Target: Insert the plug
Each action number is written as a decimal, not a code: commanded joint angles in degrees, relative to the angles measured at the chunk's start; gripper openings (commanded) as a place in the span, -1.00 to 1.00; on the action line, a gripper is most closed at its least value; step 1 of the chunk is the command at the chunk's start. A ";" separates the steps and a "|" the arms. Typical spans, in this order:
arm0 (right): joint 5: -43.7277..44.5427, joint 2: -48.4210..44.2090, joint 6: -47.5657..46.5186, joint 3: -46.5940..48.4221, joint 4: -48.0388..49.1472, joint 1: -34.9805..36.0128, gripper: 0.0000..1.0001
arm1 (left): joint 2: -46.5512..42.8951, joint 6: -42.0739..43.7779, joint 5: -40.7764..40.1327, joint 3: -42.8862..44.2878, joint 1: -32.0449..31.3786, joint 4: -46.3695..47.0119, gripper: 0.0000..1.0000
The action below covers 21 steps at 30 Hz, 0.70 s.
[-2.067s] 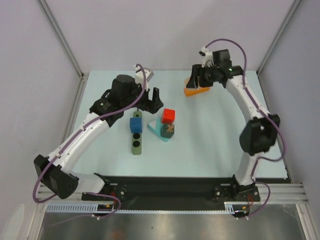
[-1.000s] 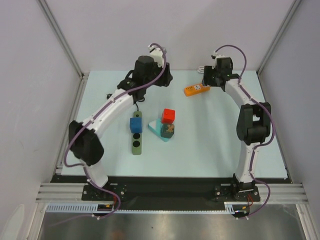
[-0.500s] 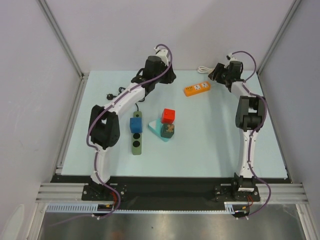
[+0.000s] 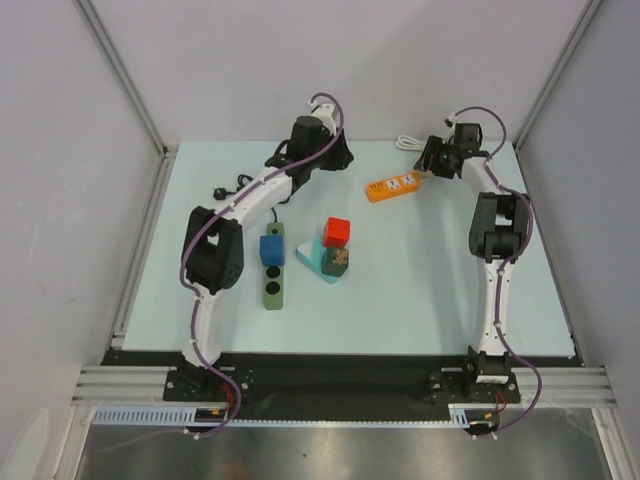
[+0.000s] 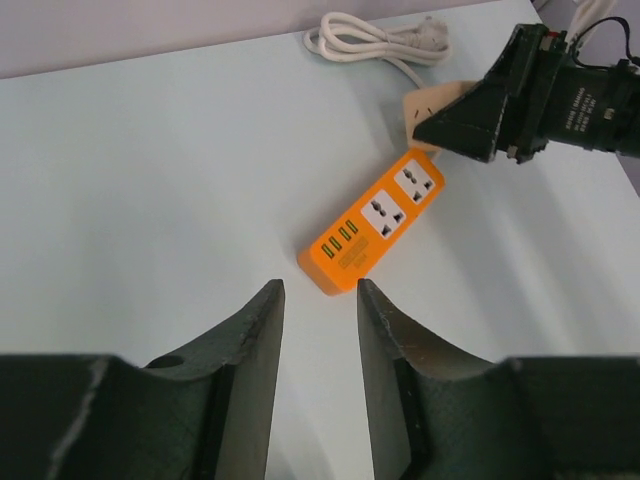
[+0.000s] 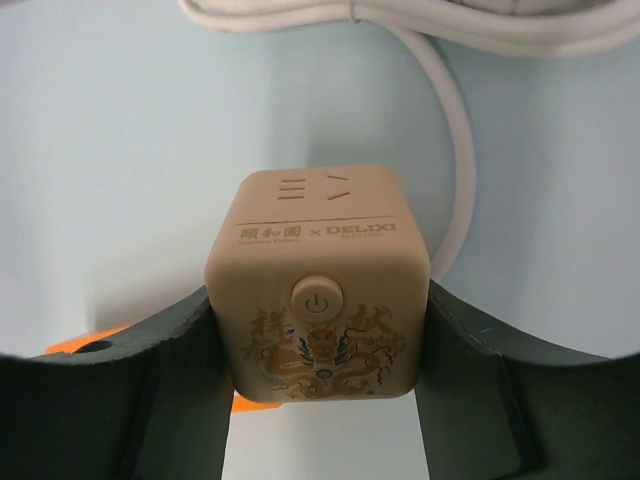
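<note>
The small black plug (image 4: 218,191) with its thin black cord lies at the back left, partly hidden by the left arm. My left gripper (image 4: 343,157) (image 5: 320,290) is open and empty, pointing at the orange power strip (image 4: 392,187) (image 5: 372,232) and short of it. My right gripper (image 4: 430,167) (image 6: 318,335) is shut on a beige cube socket (image 6: 318,290) (image 5: 428,101) with a power button, held just beyond the strip's far end. A white cord (image 6: 455,150) (image 5: 375,40) runs from the cube to a coil behind.
Toy blocks sit mid-table: a blue block (image 4: 272,249) on a green bar (image 4: 271,285), a red cube (image 4: 337,232), a teal wedge (image 4: 318,259) with a brown block (image 4: 340,260). Walls and frame posts close the back and sides.
Over two seconds the left arm stretched out toward the back of the table, and the right gripper moved right and down. Since half a second ago the orange strip has shifted slightly nearer and left, and the right gripper moved a little with it.
</note>
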 commanded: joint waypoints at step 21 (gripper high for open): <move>8.10 -29.89 -15.26 -28.08 -13.50 2.44 -1.00 | -9.51 3.92 1.69 0.15 -2.86 -8.34 -0.24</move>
